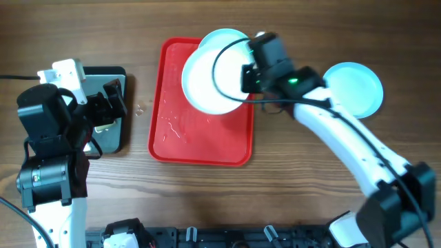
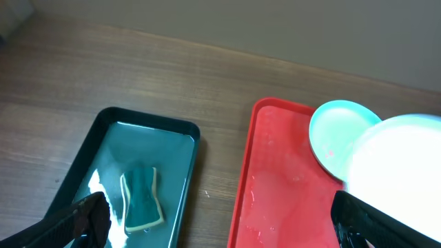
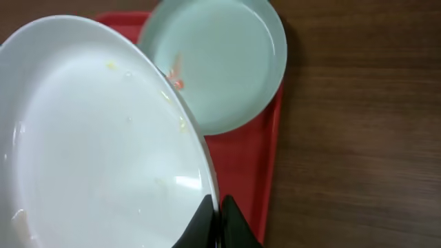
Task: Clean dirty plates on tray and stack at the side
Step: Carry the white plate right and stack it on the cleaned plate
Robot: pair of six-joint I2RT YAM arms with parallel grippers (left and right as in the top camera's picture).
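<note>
The red tray (image 1: pixel 200 141) lies mid-table with a wet surface. My right gripper (image 1: pixel 245 76) is shut on the right rim of the whiter plate (image 1: pixel 203 81) and holds it tilted above the tray's back right part. The right wrist view shows its fingers (image 3: pixel 219 207) pinching that rim, with crumbs on the plate (image 3: pixel 96 138). A pale turquoise plate (image 3: pixel 227 62) with a reddish smear lies on the tray's far corner, partly under the whiter plate. A second turquoise plate (image 1: pixel 355 88) lies on the table at the right. My left gripper (image 1: pixel 114 103) is open and empty above the black tray.
The black tray (image 2: pixel 110 138) with a shiny wet base stands left of the red tray and holds a green sponge (image 2: pixel 141 200). A strip of bare wood (image 2: pixel 213 179) separates the two trays. Small water drops lie on the table near the red tray's left edge (image 1: pixel 140 109).
</note>
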